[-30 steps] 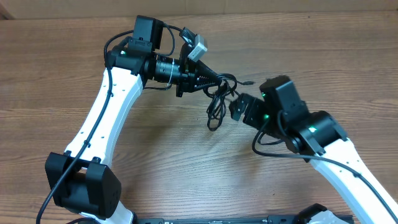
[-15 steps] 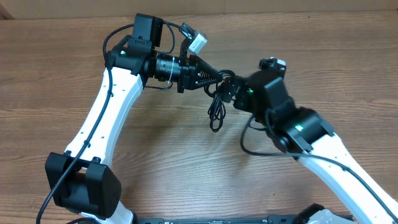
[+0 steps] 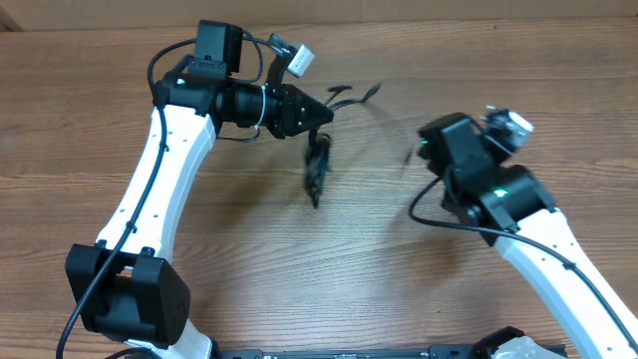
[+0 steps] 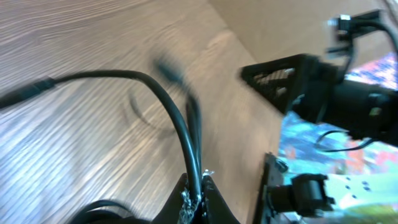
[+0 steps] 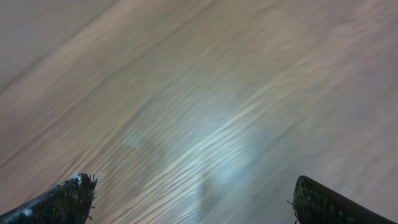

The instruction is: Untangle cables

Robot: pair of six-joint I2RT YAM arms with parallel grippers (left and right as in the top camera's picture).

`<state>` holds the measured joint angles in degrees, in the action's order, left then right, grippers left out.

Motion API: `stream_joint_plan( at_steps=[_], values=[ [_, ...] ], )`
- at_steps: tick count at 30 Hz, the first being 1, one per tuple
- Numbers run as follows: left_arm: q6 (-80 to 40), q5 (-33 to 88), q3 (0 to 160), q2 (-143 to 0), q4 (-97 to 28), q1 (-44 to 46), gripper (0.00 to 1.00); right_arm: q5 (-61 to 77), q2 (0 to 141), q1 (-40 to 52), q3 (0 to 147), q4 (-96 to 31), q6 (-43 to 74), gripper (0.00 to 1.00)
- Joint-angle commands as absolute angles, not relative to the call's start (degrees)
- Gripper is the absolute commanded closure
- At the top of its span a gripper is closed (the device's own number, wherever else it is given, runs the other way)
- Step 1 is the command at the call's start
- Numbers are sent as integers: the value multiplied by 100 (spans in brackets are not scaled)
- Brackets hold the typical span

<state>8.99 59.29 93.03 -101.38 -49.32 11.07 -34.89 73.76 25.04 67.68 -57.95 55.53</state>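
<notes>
Black cables (image 3: 317,172) dangle, blurred, from the left tool (image 3: 325,116) clamped on them near the table's (image 3: 299,269) far edge; right tool (image 5: 193,190) gapes wide, empty. Yanking one-handed could tighten the tangle or slip the grip.

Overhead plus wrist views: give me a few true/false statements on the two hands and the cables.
1. The left hand is shut on the thin black flexible cables. True.
2. The right hand grips a cable as well. False: its fingers stand wide apart, with only the brown wood-grain table showing between them.
3. The two hands touch each other. False: in the overhead view bare wood separates them.
4. In the overhead view a dark bunch of cable shows just beyond the left hand's fingertips. True.
</notes>
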Motion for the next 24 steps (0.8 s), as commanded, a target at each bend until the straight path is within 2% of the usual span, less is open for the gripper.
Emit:
stream_joint_plan(
  at_steps=[1,10,12,13,15,17,20,24],
  values=[
    [766,5610,9380,-10147,-4952,1085,96,-3612,7264,2340,6930,-6038,5916,0],
    [14,5452,9380,-10147,-4950,1090,96,-775,7264,2351,6930,-5878,5636,0],
    [-532,5127,9380,-10147,-4950,1090,96,412,7264,2355,6930,-5520,4628,0],
    [-1181,4781,9380,-10147,-4952,1090,96,1433,7264,2410,6930,-5172,3854,0],
    [-2069,4410,9380,-10147,-4976,1090,96,2084,7264,2606,6928,-4805,3253,0],
    [-2939,4285,9380,-10147,-4989,1090,96,1925,7266,2832,6921,-4648,2978,0],
    [-4506,4285,9380,-10147,-5089,1090,96,421,7317,3426,6851,-4501,2838,0],
    [-5260,4309,9380,-10147,-5245,1090,96,30,7441,3715,6851,-4451,2576,0]
  ],
)
